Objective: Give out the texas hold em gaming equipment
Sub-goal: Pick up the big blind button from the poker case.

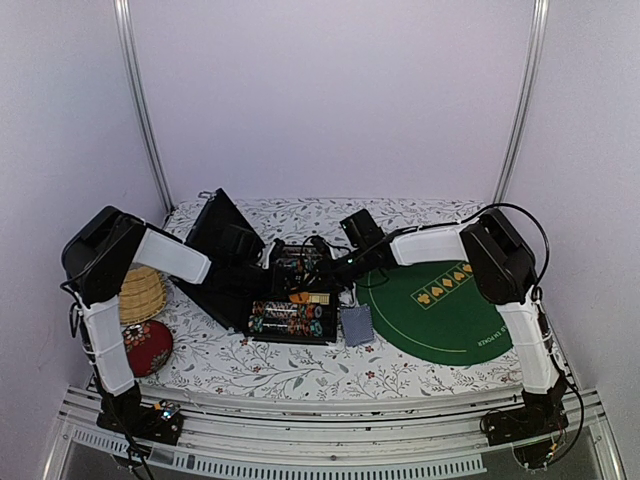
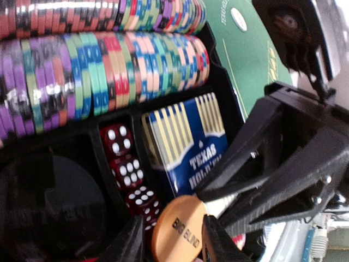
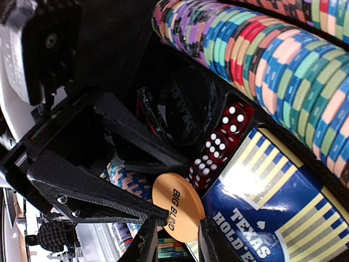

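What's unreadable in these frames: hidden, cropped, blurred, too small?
1. Grip on the orange Big Blind disc: it lies between the fingers of left tool and right tool, which hide its rim in both wrist views; contact unclear.
2. Card box title: right tool covers its end in the left wrist view; the edge cuts it in the right wrist view.
3. Top view: disc and tool tips too small inside the black case.

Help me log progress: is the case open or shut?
Open: the lid leans back, leaving chips and dice exposed.
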Tool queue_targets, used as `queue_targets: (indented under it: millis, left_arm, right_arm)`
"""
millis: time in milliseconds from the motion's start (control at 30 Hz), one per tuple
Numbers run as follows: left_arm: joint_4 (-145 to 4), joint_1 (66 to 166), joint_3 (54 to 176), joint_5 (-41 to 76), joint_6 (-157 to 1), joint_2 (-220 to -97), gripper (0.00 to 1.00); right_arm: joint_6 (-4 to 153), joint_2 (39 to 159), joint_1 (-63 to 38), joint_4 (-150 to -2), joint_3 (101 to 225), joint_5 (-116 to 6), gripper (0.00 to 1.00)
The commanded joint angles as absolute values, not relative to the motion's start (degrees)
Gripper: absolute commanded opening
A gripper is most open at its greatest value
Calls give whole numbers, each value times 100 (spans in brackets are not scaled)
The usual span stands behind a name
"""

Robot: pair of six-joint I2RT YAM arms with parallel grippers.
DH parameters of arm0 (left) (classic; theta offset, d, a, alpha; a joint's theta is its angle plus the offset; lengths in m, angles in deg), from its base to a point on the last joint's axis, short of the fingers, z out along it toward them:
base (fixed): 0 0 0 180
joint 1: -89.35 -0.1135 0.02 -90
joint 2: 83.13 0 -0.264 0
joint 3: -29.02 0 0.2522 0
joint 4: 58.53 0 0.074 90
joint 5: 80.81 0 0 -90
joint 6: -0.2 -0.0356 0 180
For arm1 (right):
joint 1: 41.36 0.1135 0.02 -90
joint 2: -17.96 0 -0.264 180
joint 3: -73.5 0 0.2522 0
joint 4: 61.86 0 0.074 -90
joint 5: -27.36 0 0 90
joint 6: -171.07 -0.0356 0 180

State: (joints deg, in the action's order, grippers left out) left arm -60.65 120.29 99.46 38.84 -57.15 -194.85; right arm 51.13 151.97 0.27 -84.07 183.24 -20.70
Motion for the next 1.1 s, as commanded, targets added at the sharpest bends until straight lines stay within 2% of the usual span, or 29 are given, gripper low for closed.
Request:
queue_targets:
  millis: [0, 133, 367, 400, 700, 867, 1067]
  left_arm:
    - [-5976, 12073, 9700, 4500, -5683, -19304, 36]
    - [-5882, 12072, 9628, 4779, -5695, -19274, 30]
    - [-5985, 12072, 9593, 4795, -5793, -19127, 2]
    - [-6012, 12068, 9595, 4772, -5807, -19062, 0]
    - [-6214, 12119, 9647, 4467, -6195, -18207, 0]
    - [-5891, 12285, 9650, 4548, -6498, -17381, 0]
    - [-5099, 12525, 9376, 4772, -6605, -16543, 0]
  right_arm:
    - [5007, 15500, 79, -8348, 18287, -2014, 28]
    - [5011, 15499, 76, -8366, 18321, -2005, 28]
    - [5072, 15390, 15, -8399, 18308, -2049, 28]
    - [5098, 15341, -5, -8387, 18300, -2053, 28]
    - [5741, 14018, -330, -7880, 17867, -1747, 40]
    - [6767, 12804, -377, -7438, 17160, -1382, 53]
    - [7083, 11798, -314, -6553, 16276, -1052, 60]
